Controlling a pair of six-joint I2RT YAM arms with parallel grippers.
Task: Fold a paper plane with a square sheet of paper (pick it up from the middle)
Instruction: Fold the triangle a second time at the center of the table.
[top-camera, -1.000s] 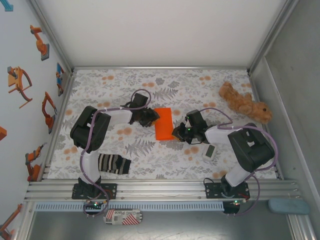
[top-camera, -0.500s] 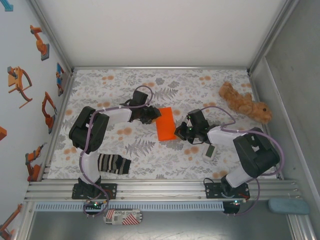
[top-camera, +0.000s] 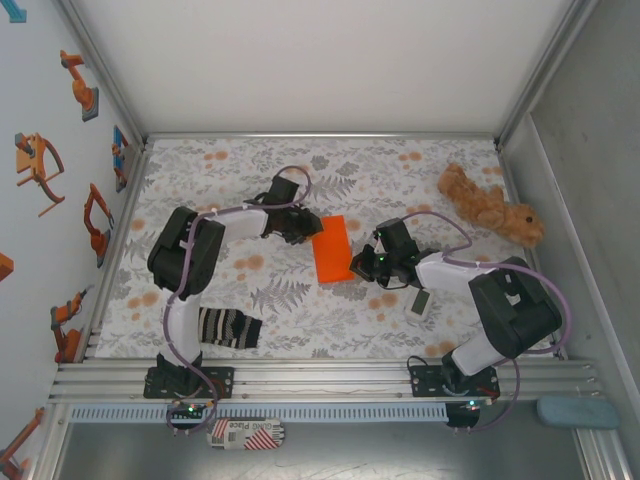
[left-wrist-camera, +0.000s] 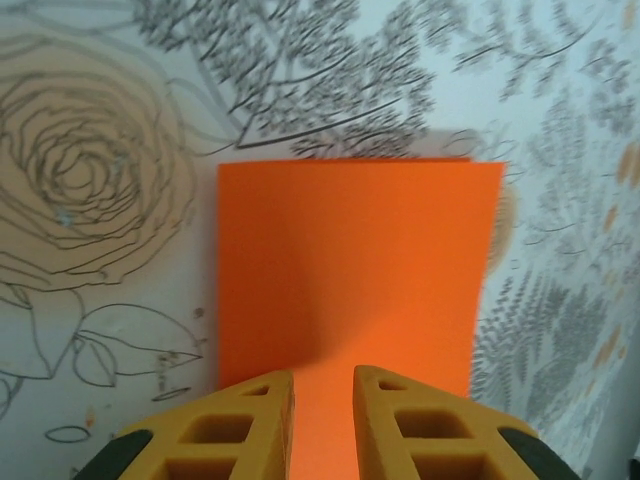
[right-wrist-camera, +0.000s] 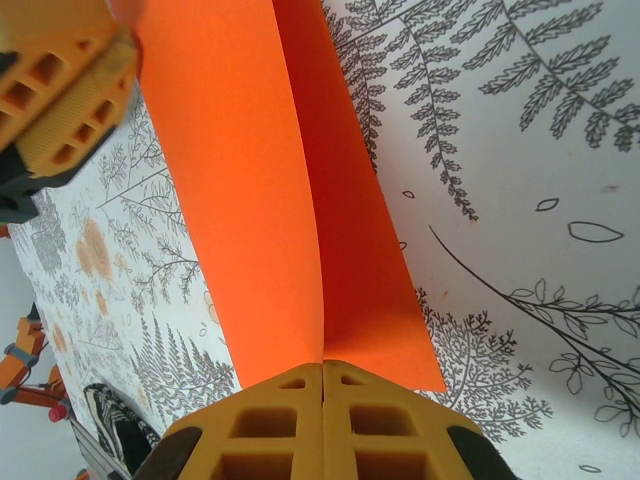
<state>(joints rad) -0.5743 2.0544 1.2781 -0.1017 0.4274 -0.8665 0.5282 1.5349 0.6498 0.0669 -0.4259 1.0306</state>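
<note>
Top external view: the square sheet of paper (top-camera: 333, 250) is in the middle of the table (top-camera: 440, 180), between the two arms. It is bright orange and plain, with no marks. It is folded over, so from above it looks like a tall box shape, not a square.

The left gripper (top-camera: 305, 232) is at the paper's left side. In the left wrist view its yellow fingers (left-wrist-camera: 245, 420) are a little apart, and orange paper shows in the gap. The paper looks smooth there, with straight edges and sharp corners.

The right gripper (top-camera: 358, 264) is at the paper's lower right side. In the right wrist view its jaws are pressed together on the paper's edge, just where the two layers meet. From there one layer lies flat on the table and looks darker. The other layer lifts up, like a book cover, and looks brighter.

A striped sock (top-camera: 228, 327) lies near the left arm's base. A brown plush toy (top-camera: 490, 205) lies far off to the right.
</note>
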